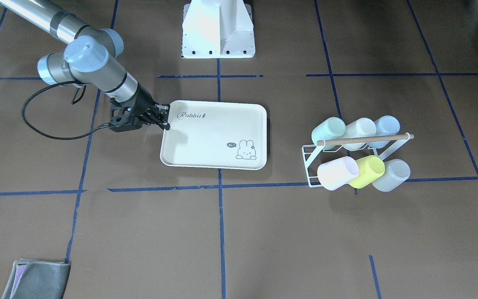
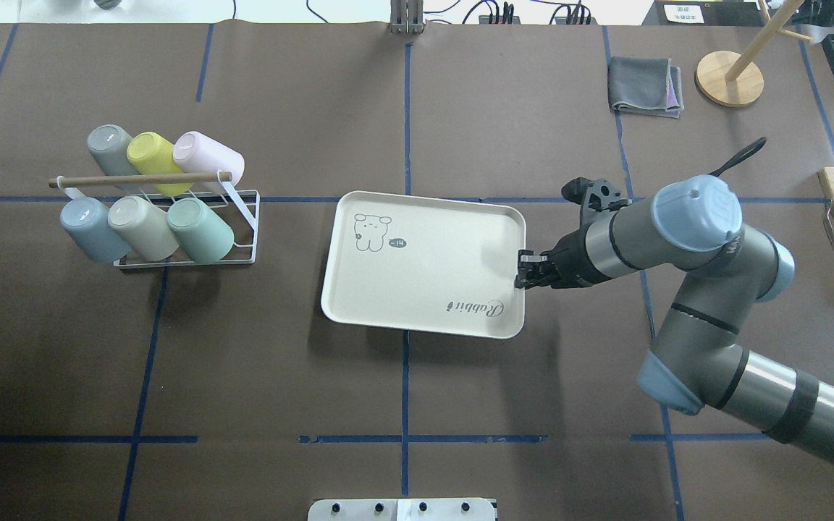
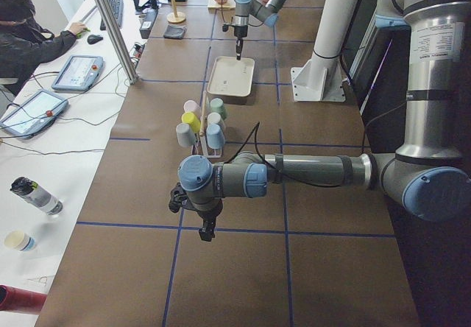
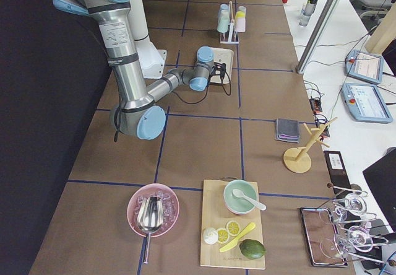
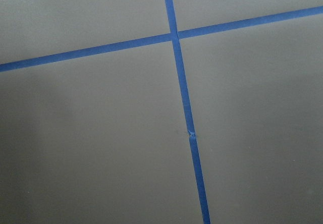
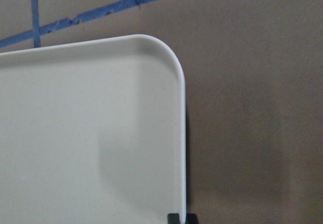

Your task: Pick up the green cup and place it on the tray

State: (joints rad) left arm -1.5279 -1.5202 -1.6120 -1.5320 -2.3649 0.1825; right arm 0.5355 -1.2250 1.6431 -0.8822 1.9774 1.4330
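Your right end effector (image 1: 165, 119) pinches the tray (image 1: 214, 137) rim, fingers narrow. You cannot tell the left end effector (image 3: 208, 231) opening. The green cup (image 1: 328, 130) sits well beyond the tray.

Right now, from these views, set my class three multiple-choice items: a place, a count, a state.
1. Where is the green cup? A in the rack; B on the table; C on the cloth.
2. How many cups does the rack hold? A four; B six; C eight.
3. The tray is: A bare; B holding one cup; C upside down.
Answers: 1 A, it lies in the rack's row nearer the robot; 2 B, two rows of three; 3 A, nothing rests on it.
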